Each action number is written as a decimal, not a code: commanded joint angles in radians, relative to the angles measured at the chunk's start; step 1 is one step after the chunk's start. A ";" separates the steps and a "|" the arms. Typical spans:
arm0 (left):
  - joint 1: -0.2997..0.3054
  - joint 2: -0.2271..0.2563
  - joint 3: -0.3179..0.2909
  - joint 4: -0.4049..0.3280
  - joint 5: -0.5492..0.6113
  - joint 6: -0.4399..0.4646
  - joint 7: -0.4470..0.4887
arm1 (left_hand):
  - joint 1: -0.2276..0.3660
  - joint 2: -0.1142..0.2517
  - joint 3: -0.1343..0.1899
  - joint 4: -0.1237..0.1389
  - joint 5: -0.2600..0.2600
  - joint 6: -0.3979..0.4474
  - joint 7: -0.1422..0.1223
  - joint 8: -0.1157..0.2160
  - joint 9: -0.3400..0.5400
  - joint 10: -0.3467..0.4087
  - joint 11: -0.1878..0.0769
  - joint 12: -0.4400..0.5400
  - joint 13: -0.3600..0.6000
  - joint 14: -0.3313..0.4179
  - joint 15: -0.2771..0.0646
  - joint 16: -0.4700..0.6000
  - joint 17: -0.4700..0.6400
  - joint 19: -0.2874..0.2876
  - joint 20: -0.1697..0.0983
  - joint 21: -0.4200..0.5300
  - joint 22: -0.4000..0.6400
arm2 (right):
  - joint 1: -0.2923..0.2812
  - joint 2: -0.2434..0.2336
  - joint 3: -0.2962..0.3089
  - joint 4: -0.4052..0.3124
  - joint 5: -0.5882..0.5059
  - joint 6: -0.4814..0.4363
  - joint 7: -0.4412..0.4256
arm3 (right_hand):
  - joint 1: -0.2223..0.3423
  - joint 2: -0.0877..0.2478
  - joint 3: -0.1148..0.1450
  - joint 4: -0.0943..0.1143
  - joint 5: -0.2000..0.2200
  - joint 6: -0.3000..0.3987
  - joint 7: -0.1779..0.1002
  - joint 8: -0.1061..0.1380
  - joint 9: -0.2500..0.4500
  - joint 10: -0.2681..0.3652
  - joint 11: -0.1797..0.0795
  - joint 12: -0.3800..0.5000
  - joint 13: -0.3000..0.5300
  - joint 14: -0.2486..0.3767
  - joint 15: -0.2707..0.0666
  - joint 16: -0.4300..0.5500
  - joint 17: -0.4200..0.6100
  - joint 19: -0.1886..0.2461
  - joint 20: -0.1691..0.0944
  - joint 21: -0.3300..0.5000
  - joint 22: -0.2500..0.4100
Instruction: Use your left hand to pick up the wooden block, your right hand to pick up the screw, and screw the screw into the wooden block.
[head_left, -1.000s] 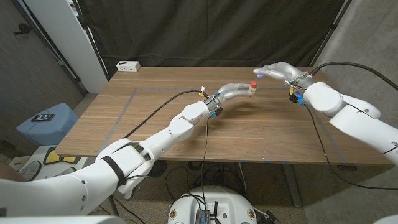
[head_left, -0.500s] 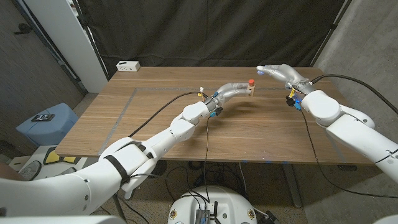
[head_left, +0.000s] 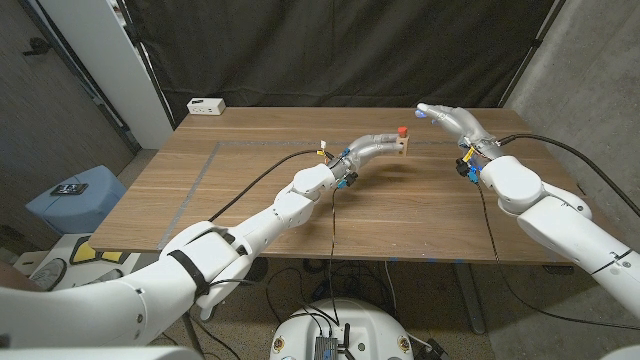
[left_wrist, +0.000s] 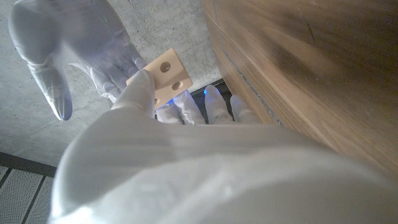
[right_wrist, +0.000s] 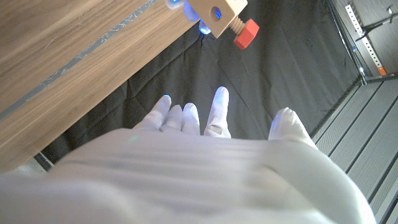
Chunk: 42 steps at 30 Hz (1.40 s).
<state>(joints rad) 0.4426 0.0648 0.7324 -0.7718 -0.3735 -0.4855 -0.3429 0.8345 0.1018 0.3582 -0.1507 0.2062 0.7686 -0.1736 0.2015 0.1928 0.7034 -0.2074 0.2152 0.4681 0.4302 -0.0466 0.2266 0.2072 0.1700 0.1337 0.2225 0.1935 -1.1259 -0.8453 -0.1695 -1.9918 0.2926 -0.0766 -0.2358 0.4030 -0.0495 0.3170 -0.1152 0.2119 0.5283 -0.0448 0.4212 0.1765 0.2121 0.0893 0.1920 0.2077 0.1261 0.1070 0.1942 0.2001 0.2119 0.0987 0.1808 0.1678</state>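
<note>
The left hand (head_left: 380, 146) is clamped on the wooden block (head_left: 402, 146) and holds it up off the bench (head_left: 250, 190), well out in front of the robot. The red-headed screw (head_left: 403, 131) sits in the block's top, its shank partly in and its head standing clear above the wood. The right hand (head_left: 447, 116) hangs just beside the screw, fingers apart and holding nothing, fingertips pointing toward the red head but not touching it.

The screw looks only partly driven, so the step in hand is probably another turn. To do it well, the right hand should come in from its own side, level with the head, and pinch the red head itself, not the shank. The left hand needs to keep the block steady and square, so that the twist goes into the thread and does not swing the block. A light, centred pinch is best, since a push from the side could tip the screw or lever the block out of the holding fingers.

The right wrist view shows the screw (right_wrist: 244, 32) from the side, with bare shank between head and block (right_wrist: 217, 12), which the head view is too small to show. The left wrist view shows the block's face (left_wrist: 165, 71) with its holes and the right hand (left_wrist: 74, 43) open just beyond it.
</note>
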 joint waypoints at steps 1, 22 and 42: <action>0.023 0.021 -0.004 -0.061 -0.024 0.057 -0.016 | -0.006 0.008 0.012 0.006 0.005 0.012 0.008 0.003 0.005 -0.003 0.005 0.003 0.002 0.004 -0.033 -0.001 0.001 0.010 0.002 0.007 0.001 | -0.023 0.039 -0.006 0.029 0.062 0.079 -0.004 | -0.001 0.010 0.004 -0.008 0.010 -0.020 0.001 -0.016 0.000 -0.014 -0.001 -0.004 -0.002 -0.011 0.003 -0.003 0.001 -0.011 -0.001 0.001 0.001; 0.056 0.060 0.009 -0.152 -0.022 0.094 -0.019 | -0.010 0.007 0.016 0.004 0.005 0.014 0.008 0.004 0.005 -0.002 0.006 0.004 0.001 0.005 -0.033 -0.002 0.001 0.007 0.003 0.006 0.002 | -0.071 0.052 0.001 0.043 0.205 0.165 0.075 | -0.021 0.026 -0.005 -0.010 0.012 -0.138 0.001 -0.156 -0.001 -0.170 0.006 -0.020 -0.019 -0.169 0.026 -0.018 -0.005 -0.117 -0.014 -0.007 0.001; 0.034 0.057 0.016 -0.116 -0.016 0.088 -0.033 | -0.010 0.008 0.018 0.002 0.005 0.015 0.008 0.004 0.005 -0.002 0.006 0.005 0.000 0.004 -0.033 -0.001 0.002 0.006 0.003 0.006 0.003 | -0.073 0.089 -0.020 0.064 0.263 0.199 0.071 | -0.086 0.032 -0.029 0.014 -0.005 -0.124 -0.010 -0.199 0.000 -0.268 -0.001 -0.016 -0.024 -0.264 0.040 -0.013 0.000 -0.177 -0.014 -0.002 0.002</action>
<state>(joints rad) 0.4955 0.1274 0.7431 -0.9196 -0.3956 -0.3893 -0.3631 0.8319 0.1043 0.3628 -0.1514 0.2071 0.7652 -0.1702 0.2000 0.1927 0.6979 -0.2021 0.2152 0.4684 0.4301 -0.0466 0.2266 0.2072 0.1699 0.1336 0.2224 0.1931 -1.1963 -0.7777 -0.1754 -1.9340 0.5280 0.1107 -0.1531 0.3343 -0.0183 0.2930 -0.1078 0.2136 0.3875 -0.0539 0.2276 0.1748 -0.0489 0.0856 0.1732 0.1812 -0.1248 0.1438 0.1772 0.1959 0.0452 0.0855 0.1738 0.1679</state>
